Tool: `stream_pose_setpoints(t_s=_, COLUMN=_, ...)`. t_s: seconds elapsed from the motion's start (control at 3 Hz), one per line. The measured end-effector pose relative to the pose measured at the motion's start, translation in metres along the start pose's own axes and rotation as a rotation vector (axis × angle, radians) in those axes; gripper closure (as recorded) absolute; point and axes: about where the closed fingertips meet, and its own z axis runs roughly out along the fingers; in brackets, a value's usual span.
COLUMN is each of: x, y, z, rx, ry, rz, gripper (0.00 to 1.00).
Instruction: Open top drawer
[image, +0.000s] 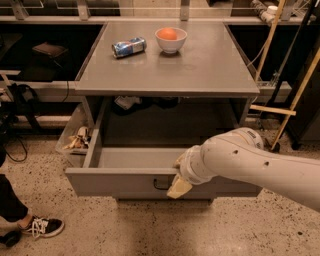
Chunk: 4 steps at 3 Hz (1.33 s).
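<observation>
The top drawer (120, 181) already stands well out from under the grey table (200, 70), its flat front nearest you and its inside showing dark and white items at the back, so I'd judge the opening all but done. The danger now is overdoing it. The gripper (179, 187) sits at the drawer's front edge, just right of the black loop handle (159, 186). It is not clamped on that handle, which is in plain view; its fingers are at the top edge of the front, and its jaws are opening. If you pull much farther, the drawer may run off its slides and drop at the near end. A pull that drifts right could skew it and jam it. With a poor hold, the gripper may slip off the front. A hard tug could also shake the table — the soda can (129, 47) lies on its side at the far left, beside a bowl (171, 44) holding something round and orange, and it might roll. Mind the sneaker (44, 227) on the floor at near left.
</observation>
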Motion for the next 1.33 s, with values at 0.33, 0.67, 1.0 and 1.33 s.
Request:
stream_pose_setpoints(t_s=0.33, x=0.0000, y=0.0000, z=0.0000, rx=0.000, ry=0.000, rz=0.000, gripper=0.58)
stream_pose_setpoints(t_s=0.67, x=0.0000, y=0.0000, z=0.0000, rx=0.000, ry=0.000, rz=0.000, gripper=0.35)
stream_pose_setpoints(t_s=1.0, x=0.0000, y=0.0000, z=0.0000, rx=0.000, ry=0.000, rz=0.000, gripper=0.12)
stream_pose_setpoints(t_s=1.33, x=0.0000, y=0.0000, z=-0.0001, rx=0.000, ry=0.000, rz=0.000, gripper=0.00)
